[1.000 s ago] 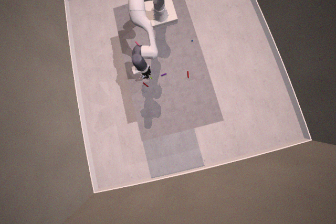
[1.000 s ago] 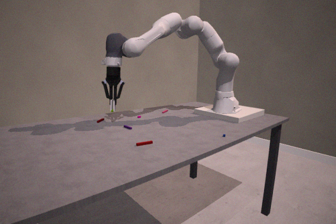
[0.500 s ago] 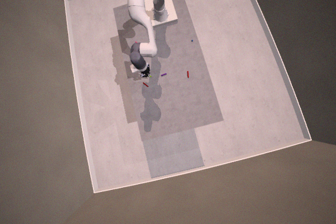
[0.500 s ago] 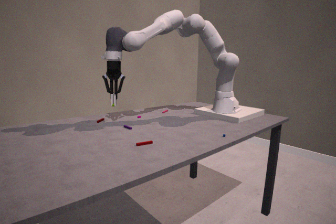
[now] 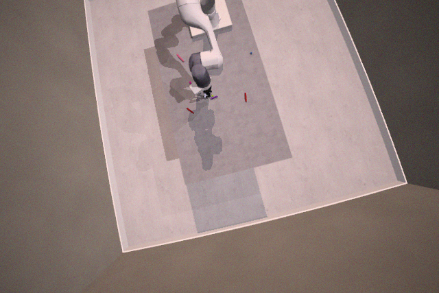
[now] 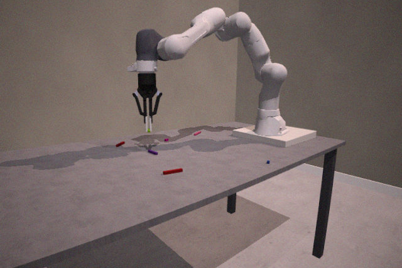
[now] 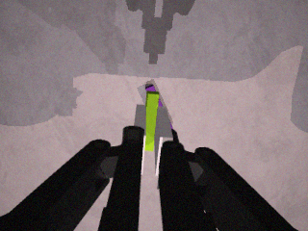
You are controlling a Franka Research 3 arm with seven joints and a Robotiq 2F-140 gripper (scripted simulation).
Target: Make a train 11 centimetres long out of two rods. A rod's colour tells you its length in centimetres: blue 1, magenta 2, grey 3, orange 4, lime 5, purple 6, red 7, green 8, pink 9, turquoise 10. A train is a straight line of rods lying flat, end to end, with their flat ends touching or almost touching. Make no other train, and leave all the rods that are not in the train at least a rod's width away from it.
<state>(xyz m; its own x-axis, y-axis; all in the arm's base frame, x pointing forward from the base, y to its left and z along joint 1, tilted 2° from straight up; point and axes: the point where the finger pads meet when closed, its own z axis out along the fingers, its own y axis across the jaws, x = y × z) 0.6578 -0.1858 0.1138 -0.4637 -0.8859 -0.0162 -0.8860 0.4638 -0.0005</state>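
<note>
My gripper [image 6: 148,128] [image 7: 149,120] is shut on the lime rod [image 6: 149,130] [image 7: 152,115] and holds it in the air above the table. In the wrist view the lime rod points away from the fingers. The purple rod [image 5: 214,97] [image 6: 152,152] [image 7: 150,89] lies flat on the table below; in the wrist view it is partly hidden behind the lime rod and the gripper. The two rods are apart in height.
On the table [image 6: 81,193] lie a red rod [image 5: 245,97] [image 6: 173,171], another red rod [image 5: 190,110] [image 6: 120,144], a magenta rod [image 5: 190,82] [image 6: 166,139], a pink rod [image 5: 180,57] [image 6: 197,133] and a blue rod [image 5: 251,53] [image 6: 268,162].
</note>
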